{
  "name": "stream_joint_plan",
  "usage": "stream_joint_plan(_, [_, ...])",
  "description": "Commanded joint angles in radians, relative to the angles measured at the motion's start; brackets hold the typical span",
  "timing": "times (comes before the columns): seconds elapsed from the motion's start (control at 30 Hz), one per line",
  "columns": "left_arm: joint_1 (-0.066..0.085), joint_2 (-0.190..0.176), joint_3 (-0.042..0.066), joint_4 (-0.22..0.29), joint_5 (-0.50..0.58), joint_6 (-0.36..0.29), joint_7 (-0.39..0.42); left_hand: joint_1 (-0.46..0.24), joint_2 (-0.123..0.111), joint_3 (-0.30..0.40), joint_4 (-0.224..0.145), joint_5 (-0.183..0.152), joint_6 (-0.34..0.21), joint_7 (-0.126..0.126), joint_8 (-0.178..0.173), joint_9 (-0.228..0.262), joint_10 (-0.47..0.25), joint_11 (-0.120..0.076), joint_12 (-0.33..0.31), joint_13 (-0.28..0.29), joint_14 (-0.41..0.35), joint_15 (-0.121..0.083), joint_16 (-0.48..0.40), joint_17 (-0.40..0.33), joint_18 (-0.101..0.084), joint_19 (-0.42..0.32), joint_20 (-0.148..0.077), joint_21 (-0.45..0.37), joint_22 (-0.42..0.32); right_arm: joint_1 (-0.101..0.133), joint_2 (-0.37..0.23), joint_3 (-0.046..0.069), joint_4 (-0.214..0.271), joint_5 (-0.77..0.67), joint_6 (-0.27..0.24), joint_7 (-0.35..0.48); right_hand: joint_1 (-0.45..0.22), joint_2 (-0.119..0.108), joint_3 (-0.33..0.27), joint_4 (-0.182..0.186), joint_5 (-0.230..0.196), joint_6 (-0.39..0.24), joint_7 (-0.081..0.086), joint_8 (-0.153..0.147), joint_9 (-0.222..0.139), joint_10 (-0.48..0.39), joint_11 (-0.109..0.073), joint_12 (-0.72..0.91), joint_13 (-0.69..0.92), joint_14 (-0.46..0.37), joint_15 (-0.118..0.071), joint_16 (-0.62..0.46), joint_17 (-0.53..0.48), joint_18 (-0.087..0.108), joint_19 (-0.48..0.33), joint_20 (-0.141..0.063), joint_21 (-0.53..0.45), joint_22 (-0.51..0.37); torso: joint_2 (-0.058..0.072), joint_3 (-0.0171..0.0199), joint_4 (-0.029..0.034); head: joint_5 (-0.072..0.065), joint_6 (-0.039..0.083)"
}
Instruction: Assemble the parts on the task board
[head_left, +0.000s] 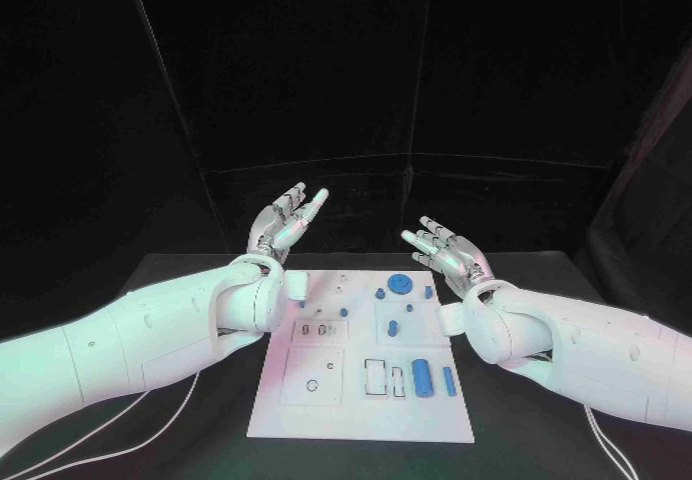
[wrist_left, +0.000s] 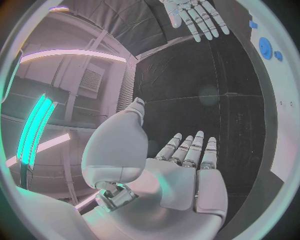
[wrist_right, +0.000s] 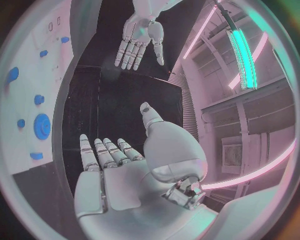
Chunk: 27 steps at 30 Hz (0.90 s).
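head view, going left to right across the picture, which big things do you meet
left arm → left hand → task board → right hand → right arm

in the head view, the upper left corner of the task board (head_left: 361, 395) is covered by the left arm (head_left: 159, 340), and its upper right edge by the right arm (head_left: 577, 345). the small pale parts (head_left: 320, 328) at frame centre are too small to be identified.
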Motion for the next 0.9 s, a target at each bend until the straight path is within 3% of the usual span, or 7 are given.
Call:
stream_joint_plan(0.03, [0.003, 0.002, 0.001, -0.004, 0.008, 0.078, 0.055, 0.019, 0.001, 0.001, 0.007, 0.003, 0.007, 0.065, 0.005, 0.001, 0.0, 0.008, 0.004, 0.001, 0.009, 0.002, 0.006, 0.001, 0.013, 0.002, 0.008, 0.004, 0.001, 0.005, 0.008, -0.002, -0.017, -0.099, 0.183, -0.057, 0.123, -0.006, 0.026, -0.083, 0.0, 0.12, 0.138, 0.02, 0.014, 0.177, 0.028, 0.029, 0.016, 0.172, 0.024, 0.032, 0.016, 0.026, 0.11, 0.009, 0.04, 0.021, 0.0, -0.0002, -0.0005, 0.0, 0.0])
stream_joint_plan(0.23, [0.003, 0.002, 0.001, -0.004, 0.008, 0.078, 0.055, 0.027, 0.026, 0.013, 0.006, 0.0, 0.042, 0.083, 0.011, 0.005, 0.048, 0.028, 0.011, 0.006, 0.097, 0.012, 0.028, 0.015, 0.012, 0.039, 0.016, 0.019, 0.01, 0.007, 0.015, -0.004, -0.033, -0.124, 0.232, -0.073, 0.197, -0.011, 0.048, -0.146, -0.004, 0.468, 0.133, 0.098, 0.05, 0.632, 0.023, 0.135, 0.049, 0.616, 0.007, 0.139, 0.049, 0.106, 0.439, 0.004, 0.178, 0.081, 0.0, -0.0002, -0.0005, 0.0, 0.0])
stream_joint_plan(0.3, [0.002, -0.017, -0.006, -0.017, 0.008, 0.107, 0.044, 0.038, 0.044, 0.02, 0.004, -0.002, 0.086, 0.096, 0.017, 0.009, 0.106, 0.043, 0.02, 0.012, 0.193, 0.019, 0.054, 0.029, 0.008, 0.085, 0.019, 0.036, 0.019, 0.008, -0.005, -0.004, -0.095, -0.26, 0.112, -0.014, 0.207, -0.011, 0.053, -0.159, -0.007, 0.543, 0.125, 0.111, 0.054, 0.678, 0.01, 0.142, 0.045, 0.676, -0.008, 0.148, 0.046, 0.121, 0.476, 0.004, 0.197, 0.085, 0.007, -0.003, -0.0006, -0.013, -0.006])
stream_joint_plan(0.43, [0.002, -0.035, -0.009, -0.007, 0.008, 0.117, 0.05, 0.076, 0.076, 0.026, -0.002, -0.007, 0.25, 0.119, 0.047, 0.025, 0.389, 0.079, 0.077, 0.037, 0.465, 0.037, 0.136, 0.062, -0.008, 0.38, 0.021, 0.151, 0.077, 0.011, -0.014, -0.003, -0.106, -0.341, 0.095, -0.012, 0.217, -0.008, 0.065, -0.181, -0.009, 0.659, 0.11, 0.12, 0.053, 0.753, -0.011, 0.138, 0.04, 0.77, -0.033, 0.152, 0.043, 0.138, 0.537, -0.003, 0.224, 0.088, 0.022, -0.0005, -0.001, -0.01, 0.002])
stream_joint_plan(0.5, [0.001, -0.046, -0.01, 0.001, 0.008, 0.123, 0.052, 0.106, 0.09, 0.026, -0.014, -0.009, 0.39, 0.112, 0.075, 0.037, 0.611, 0.066, 0.131, 0.054, 0.585, 0.011, 0.178, 0.076, 0.016, 0.58, 0.018, 0.236, 0.112, 0.016, -0.018, -0.003, -0.111, -0.388, 0.09, -0.014, 0.218, -0.006, 0.073, -0.194, -0.012, 0.723, 0.105, 0.12, 0.051, 0.792, -0.022, 0.131, 0.039, 0.819, -0.045, 0.151, 0.043, 0.139, 0.571, -0.015, 0.24, 0.089, 0.032, 0.0009, -0.0006, -0.013, 0.007])
stream_joint_plan(0.6, [0.001, -0.059, -0.011, 0.011, 0.007, 0.139, 0.05, 0.145, 0.1, 0.019, -0.034, -0.011, 0.598, 0.101, 0.118, 0.053, 0.724, 0.036, 0.162, 0.052, 0.713, -0.025, 0.214, 0.095, 0.029, 0.704, -0.005, 0.285, 0.126, 0.024, -0.024, -0.003, -0.12, -0.453, 0.086, -0.021, 0.216, -0.006, 0.088, -0.21, -0.013, 0.765, 0.095, 0.113, 0.049, 0.838, -0.031, 0.118, 0.038, 0.885, -0.065, 0.151, 0.045, 0.137, 0.616, -0.033, 0.265, 0.094, 0.038, 0.002, 0.0027, -0.017, 0.007])
stream_joint_plan(0.9, [-0.002, -0.122, -0.012, 0.083, -0.034, 0.181, 0.029, 0.201, 0.118, 0.01, -0.084, -0.01, 0.725, 0.062, 0.132, 0.043, 0.89, -0.017, 0.17, 0.051, 0.928, -0.093, 0.255, 0.186, 0.027, 0.902, -0.073, 0.338, 0.134, 0.076, -0.03, -0.002, -0.151, -0.713, 0.091, -0.089, 0.235, -0.033, 0.146, -0.215, -0.009, 0.854, 0.078, 0.098, 0.049, 0.958, -0.067, 0.088, 0.04, 1.069, -0.122, 0.161, 0.058, 0.137, 0.738, -0.099, 0.372, 0.139, 0.085, 0.0023, 0.0126, -0.026, 0.03])
